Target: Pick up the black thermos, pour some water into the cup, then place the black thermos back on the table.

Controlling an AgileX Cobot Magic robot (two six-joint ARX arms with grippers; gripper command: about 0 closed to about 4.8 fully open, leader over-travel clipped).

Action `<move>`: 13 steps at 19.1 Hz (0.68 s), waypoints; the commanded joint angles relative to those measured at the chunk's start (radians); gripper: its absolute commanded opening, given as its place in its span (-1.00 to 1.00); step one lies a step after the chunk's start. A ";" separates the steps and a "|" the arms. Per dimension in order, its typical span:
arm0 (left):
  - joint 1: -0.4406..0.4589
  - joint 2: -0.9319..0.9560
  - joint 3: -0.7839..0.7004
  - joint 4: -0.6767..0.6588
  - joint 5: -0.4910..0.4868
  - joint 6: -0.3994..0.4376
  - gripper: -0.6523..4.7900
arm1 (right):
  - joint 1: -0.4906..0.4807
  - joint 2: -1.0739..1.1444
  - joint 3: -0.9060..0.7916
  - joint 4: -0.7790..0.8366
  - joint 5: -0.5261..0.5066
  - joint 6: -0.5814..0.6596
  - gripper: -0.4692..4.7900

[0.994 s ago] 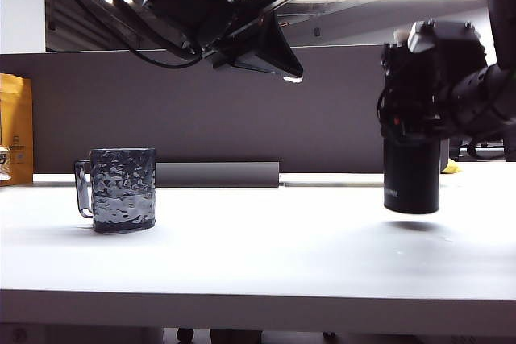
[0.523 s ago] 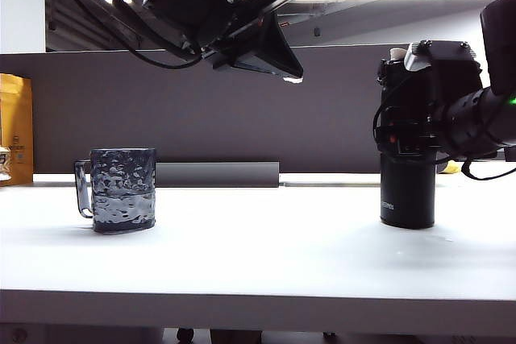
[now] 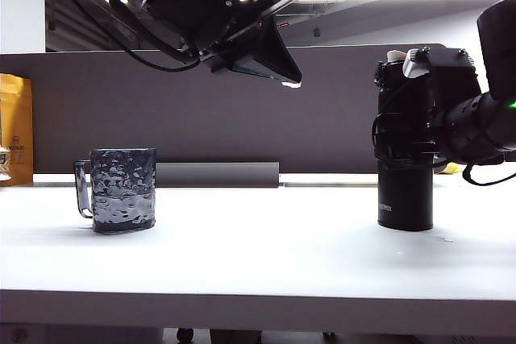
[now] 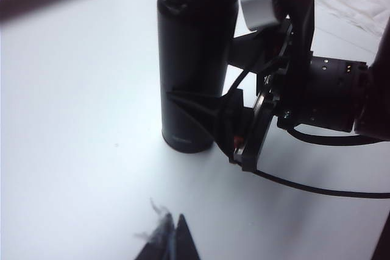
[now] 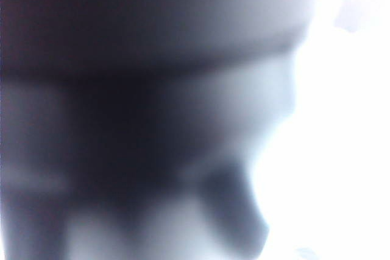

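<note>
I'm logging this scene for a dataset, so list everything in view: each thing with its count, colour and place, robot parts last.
thermos: one, matte black, upright on the table at the right, bottom on the surface.
cup: one, dark grey-blue, bumpy, on the table at the left, handle pointing left.
table: one, white, across the foreground.
partition: one, grey, behind the table.
bag: one, yellow, far left edge by the partition.
left gripper: one, black, shut, raised above the table, aimed towards the thermos.
right gripper: one, black, around the upper part of the thermos; it has let go.
</note>
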 commanded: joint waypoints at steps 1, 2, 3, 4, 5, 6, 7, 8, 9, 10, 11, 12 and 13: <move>0.002 -0.011 0.004 -0.007 0.000 -0.006 -0.78 | 0.000 -0.118 0.003 -0.227 -0.007 -0.007 1.00; 0.002 -0.027 0.004 -0.042 -0.002 -0.006 -0.78 | 0.000 -0.196 0.002 -0.361 -0.008 -0.027 0.79; 0.002 -0.052 0.004 -0.076 -0.001 -0.006 -0.78 | 0.000 -0.291 0.003 -0.490 -0.054 -0.029 0.17; 0.002 -0.099 0.004 -0.127 0.001 -0.014 -0.78 | 0.000 -0.446 0.003 -0.640 -0.146 -0.027 -0.80; 0.002 -0.134 0.004 -0.164 0.000 -0.026 -0.78 | 0.005 -0.566 0.003 -0.717 -0.187 -0.012 -0.86; 0.002 -0.151 0.004 -0.186 0.000 -0.032 -0.78 | 0.006 -0.638 0.003 -0.760 -0.186 0.002 -0.86; 0.003 -0.185 0.004 -0.233 -0.019 -0.060 -0.78 | 0.006 -0.766 0.003 -0.832 -0.185 0.004 -0.86; 0.003 -0.230 0.004 -0.304 -0.058 -0.071 -0.78 | 0.005 -0.901 0.003 -0.913 -0.181 0.004 -0.86; 0.003 -0.251 0.004 -0.339 -0.069 -0.074 -0.78 | 0.003 -0.960 0.003 -0.949 -0.180 0.004 -0.86; 0.003 -0.317 0.004 -0.417 -0.068 -0.079 -0.78 | 0.002 -1.087 0.003 -1.030 -0.178 0.005 -0.86; 0.003 -0.362 0.004 -0.455 -0.053 -0.091 -0.78 | 0.002 -1.141 0.003 -1.072 -0.178 0.005 -0.86; 0.002 -0.403 0.004 -0.483 -0.039 -0.098 -0.78 | 0.002 -1.204 0.003 -1.124 -0.178 0.011 -0.86; 0.001 -0.460 0.004 -0.518 -0.016 -0.111 -0.78 | 0.002 -1.253 0.003 -1.168 -0.179 0.027 -0.86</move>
